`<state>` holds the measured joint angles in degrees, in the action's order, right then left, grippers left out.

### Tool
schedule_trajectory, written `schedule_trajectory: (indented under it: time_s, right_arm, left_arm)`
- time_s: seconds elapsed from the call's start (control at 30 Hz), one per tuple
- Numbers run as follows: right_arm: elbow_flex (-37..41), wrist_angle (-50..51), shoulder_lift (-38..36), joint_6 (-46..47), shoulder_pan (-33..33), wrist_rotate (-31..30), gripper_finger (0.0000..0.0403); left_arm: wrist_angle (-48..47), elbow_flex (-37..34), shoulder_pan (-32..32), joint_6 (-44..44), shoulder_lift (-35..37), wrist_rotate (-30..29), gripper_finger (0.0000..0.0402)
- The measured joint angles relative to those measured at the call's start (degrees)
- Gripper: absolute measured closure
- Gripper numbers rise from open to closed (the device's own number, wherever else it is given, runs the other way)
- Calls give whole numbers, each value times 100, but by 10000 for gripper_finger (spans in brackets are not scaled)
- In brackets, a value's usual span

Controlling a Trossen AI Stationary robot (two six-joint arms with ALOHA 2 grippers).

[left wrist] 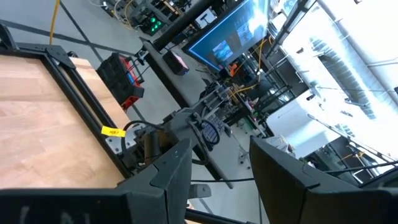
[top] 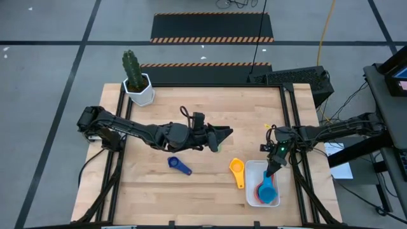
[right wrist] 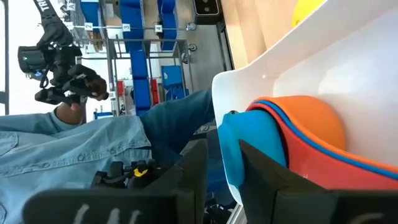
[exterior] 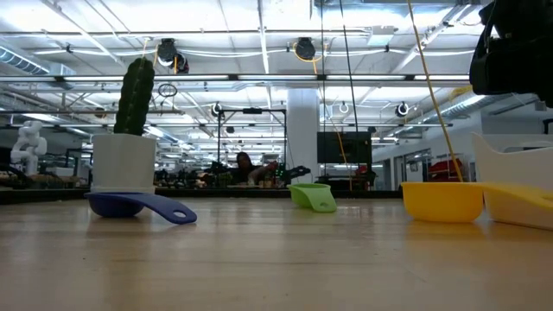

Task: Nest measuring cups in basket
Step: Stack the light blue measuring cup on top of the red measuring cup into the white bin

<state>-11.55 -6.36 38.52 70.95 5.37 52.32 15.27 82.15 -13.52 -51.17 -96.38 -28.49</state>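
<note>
Right end effector (top: 272,170) about to grip light blue cup (top: 268,189) handle over basket (top: 251,170), atop nested cups. Left end effector (top: 224,135) hanging released mid-bench. Yellow cup (top: 236,167), dark blue cup (top: 173,162), green cup (exterior: 313,196) lying outside.

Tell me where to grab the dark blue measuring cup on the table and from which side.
Grip the dark blue measuring cup by its flat handle, coming straight down from above. The high view shows the handle pointing away from the bowl toward the table's front right, lying flat with open wood around it. The left gripper is the nearer one.
</note>
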Motion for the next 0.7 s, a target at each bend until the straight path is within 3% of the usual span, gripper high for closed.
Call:
schedule_trajectory:
  time_s: [0.27, 0.53, 0.7]
  right_arm:
    - [-7, 140, 1, -110, 0, -110, 326]
    - [-7, 259, 1, -52, 0, -20, 269]
    - [-275, 725, -26, -300, -1, -327, 260]
  left_arm:
    - [0, 0, 0, 73, 0, -2, 238]
    - [0, 0, 0, 104, 0, 0, 238]
    - [4, 0, 0, 109, 0, 0, 238]
